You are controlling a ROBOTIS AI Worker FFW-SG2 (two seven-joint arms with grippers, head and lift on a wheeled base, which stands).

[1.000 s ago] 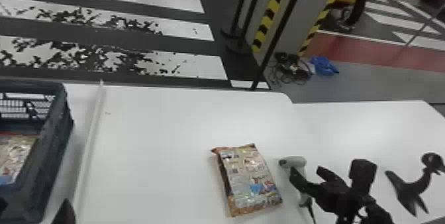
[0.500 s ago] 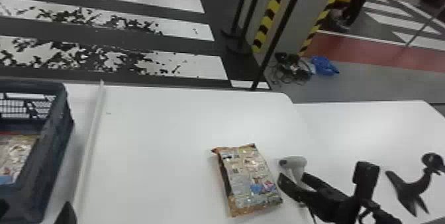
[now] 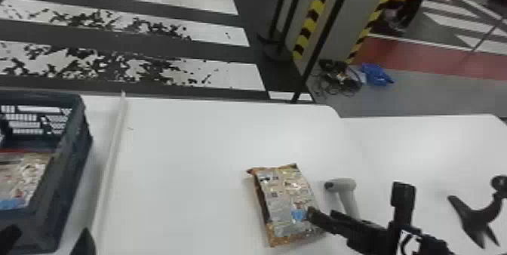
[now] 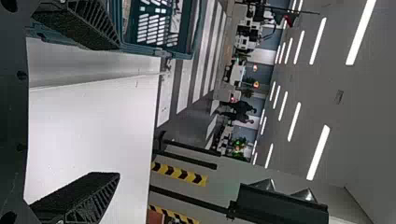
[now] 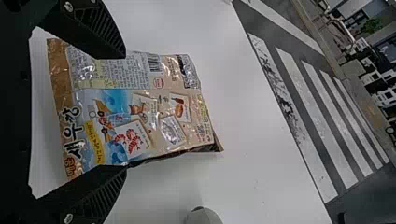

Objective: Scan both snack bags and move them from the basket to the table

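A white table (image 3: 181,160) was backed by a dark floor (image 3: 158,52) painted with white stripes. The fingers of the right gripper (image 3: 322,214) were spread, and a printed snack bag (image 3: 284,201) was framed between them in the right wrist view, its edges partly overlapped by the two fingers. The bag was laid flat on the table, its panel of small pictures turned upward. Just beside it, on the robot's right, a pale handheld scanner (image 3: 341,185) was placed, its handle partly hidden behind the right gripper. The left gripper (image 3: 49,241) was positioned at the near end of a dark basket (image 3: 73,175), its fingers held wide apart with nothing pinched between them. A second snack bag (image 3: 24,177) was contained in the basket, at the robot's left. The basket and the first bag were separated by a long pale strip (image 3: 113,148) laid across the table. A curved black stand (image 3: 473,216) with a forked foot was located at the far right. Beyond the table, tangled cables (image 3: 335,79) and a blue bundle (image 3: 376,75) were left on the floor beside a grey column (image 3: 345,20) edged with yellow and black tape.
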